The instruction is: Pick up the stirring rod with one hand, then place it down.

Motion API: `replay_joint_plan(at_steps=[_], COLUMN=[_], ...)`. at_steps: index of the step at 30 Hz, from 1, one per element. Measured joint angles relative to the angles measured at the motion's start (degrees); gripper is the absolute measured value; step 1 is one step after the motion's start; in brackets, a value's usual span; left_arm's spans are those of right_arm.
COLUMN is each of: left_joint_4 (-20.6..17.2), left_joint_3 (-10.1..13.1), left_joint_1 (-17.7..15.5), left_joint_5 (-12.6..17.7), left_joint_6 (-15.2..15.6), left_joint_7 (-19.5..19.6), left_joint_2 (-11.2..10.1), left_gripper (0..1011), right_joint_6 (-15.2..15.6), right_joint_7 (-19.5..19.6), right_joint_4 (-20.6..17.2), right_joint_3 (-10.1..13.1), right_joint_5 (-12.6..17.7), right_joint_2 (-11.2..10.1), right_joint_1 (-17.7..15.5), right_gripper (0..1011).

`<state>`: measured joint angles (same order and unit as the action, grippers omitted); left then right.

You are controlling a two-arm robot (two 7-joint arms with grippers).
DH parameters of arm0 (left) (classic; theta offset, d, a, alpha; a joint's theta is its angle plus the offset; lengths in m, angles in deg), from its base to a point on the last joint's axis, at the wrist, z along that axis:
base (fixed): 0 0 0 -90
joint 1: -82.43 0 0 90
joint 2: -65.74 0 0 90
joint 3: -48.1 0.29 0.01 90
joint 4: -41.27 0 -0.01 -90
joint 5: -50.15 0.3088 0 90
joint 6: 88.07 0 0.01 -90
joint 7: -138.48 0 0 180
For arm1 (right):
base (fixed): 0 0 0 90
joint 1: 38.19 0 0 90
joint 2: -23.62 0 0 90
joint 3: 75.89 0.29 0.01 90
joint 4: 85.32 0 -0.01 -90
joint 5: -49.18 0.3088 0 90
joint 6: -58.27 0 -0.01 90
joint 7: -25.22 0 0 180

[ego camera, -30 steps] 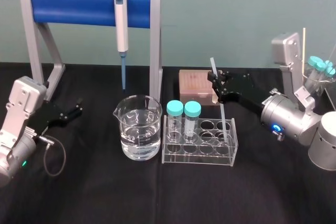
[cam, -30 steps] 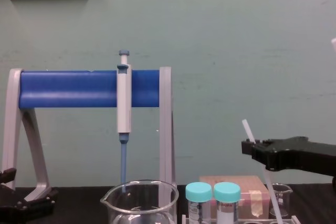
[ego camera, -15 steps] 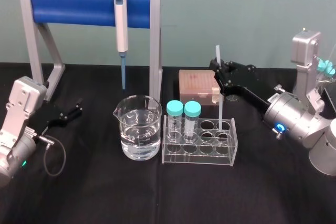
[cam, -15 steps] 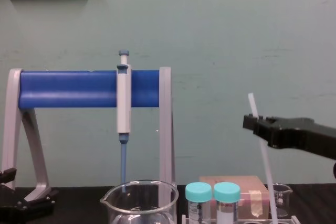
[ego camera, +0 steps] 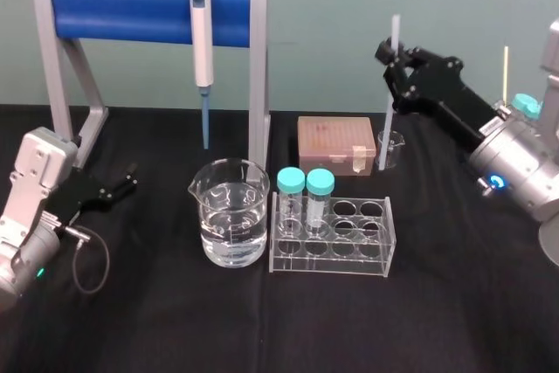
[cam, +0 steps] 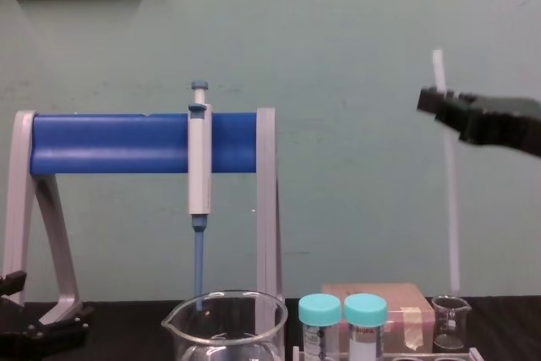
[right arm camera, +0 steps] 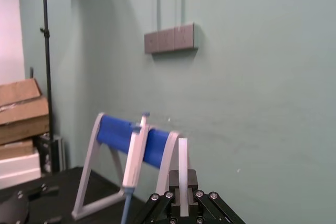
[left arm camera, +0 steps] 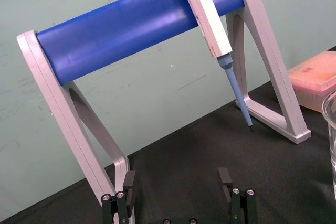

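Note:
The stirring rod (ego camera: 385,124) is a thin white translucent stick held almost upright in the air at the right rear of the table. My right gripper (ego camera: 392,57) is shut on its upper part, and a short end sticks out above the jaws. In the chest view the stirring rod (cam: 451,200) hangs from the right gripper (cam: 441,101), its lower tip just above a small glass beaker (cam: 448,323). The right wrist view shows the stirring rod (right arm camera: 182,171) standing between the black fingers (right arm camera: 168,203). My left gripper (ego camera: 120,186) rests open and empty at the far left; the left wrist view shows the left gripper (left arm camera: 177,195) with its fingers apart.
A clear tube rack (ego camera: 371,246) with two teal-capped vials (ego camera: 306,183) stands mid-table, beside a large water beaker (ego camera: 230,212). Behind them are a pink tip box (ego camera: 336,142) and the small beaker (ego camera: 392,148). A blue-barred stand (ego camera: 122,11) holds a pipette (ego camera: 202,37).
My right gripper has risen and swung back to the right with the rod. The rod's lower end has left the tube rack and now hangs above the small beaker. The left arm is still.

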<state>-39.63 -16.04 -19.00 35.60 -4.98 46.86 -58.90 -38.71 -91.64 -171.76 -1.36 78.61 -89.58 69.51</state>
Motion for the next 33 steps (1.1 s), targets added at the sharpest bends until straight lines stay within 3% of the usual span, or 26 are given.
replay_joint_plan(at_steps=[8,33], left_joint_4=[0.00,0.00], left_joint_3=[0.00,0.00], left_joint_1=[0.00,0.00], left_joint_5=[0.00,0.00], left_joint_6=[0.00,0.00], left_joint_7=[0.00,0.00], left_joint_2=[0.00,0.00], left_gripper=[1000,1000], right_joint_6=[0.42,1.92], right_joint_7=[1.86,2.80], right_joint_4=[-2.61,-3.36], right_joint_3=[1.55,2.14], right_joint_5=[-0.05,-1.52], right_joint_2=[-0.65,-1.18], right_joint_1=[-1.18,-2.44], right_gripper=[79,79])
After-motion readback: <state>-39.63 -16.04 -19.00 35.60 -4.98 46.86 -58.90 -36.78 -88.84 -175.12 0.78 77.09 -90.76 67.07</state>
